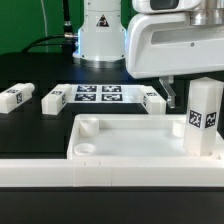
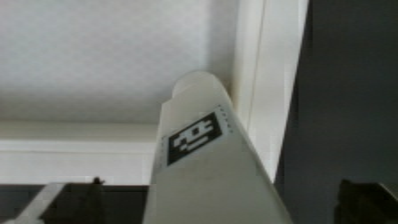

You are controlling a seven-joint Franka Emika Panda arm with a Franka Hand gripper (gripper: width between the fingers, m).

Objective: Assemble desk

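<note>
Behind the low white wall, the tabletop lies flat with one leg upright in its corner at the exterior view's right, the gripper spread wide around that leg, gripping nothing.

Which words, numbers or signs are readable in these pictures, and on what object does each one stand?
No words or numbers can be read.
On the upright leg: a black-and-white square tag, a pattern without letters.
On the lying legs and the marker board: similar tags, no text.
On the robot base: a triangular sign, too small to read.
</note>
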